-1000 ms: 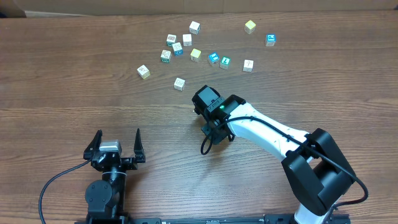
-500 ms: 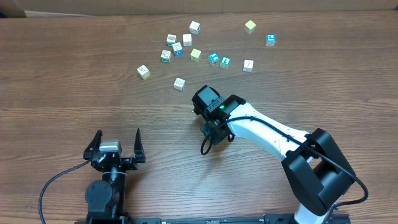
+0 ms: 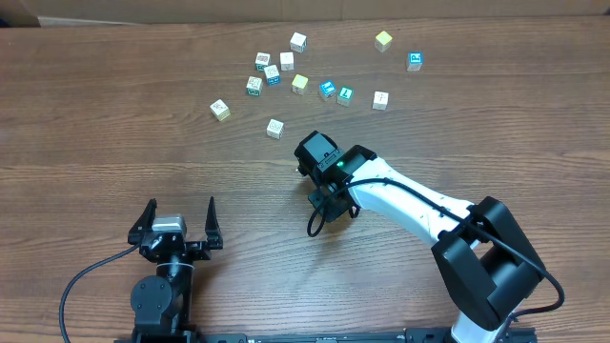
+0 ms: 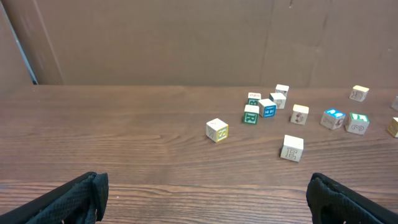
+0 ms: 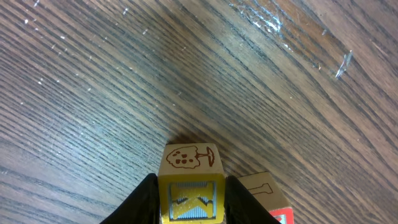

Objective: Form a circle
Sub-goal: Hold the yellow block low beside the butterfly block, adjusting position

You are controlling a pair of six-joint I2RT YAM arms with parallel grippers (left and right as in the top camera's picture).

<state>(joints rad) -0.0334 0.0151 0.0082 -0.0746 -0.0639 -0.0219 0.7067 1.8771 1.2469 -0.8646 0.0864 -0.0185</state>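
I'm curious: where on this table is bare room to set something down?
Bare wood: the left side, between the left tool and the pale cube; also right of the blue cube, above the right arm. Crowded: the cubes top-centre.

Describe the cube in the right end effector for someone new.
Follow the white right arm to its end effector. The cube clamped there shows a brown tree on top and a blue-striped front, unlike the pale block beside it.

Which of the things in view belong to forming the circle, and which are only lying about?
In the job: right end effector, closed on the tree-printed cube; the pale cube beside it.
Lying about: blue-faced cube, teal-faced cube, yellow cube; the left end effector, open and empty.
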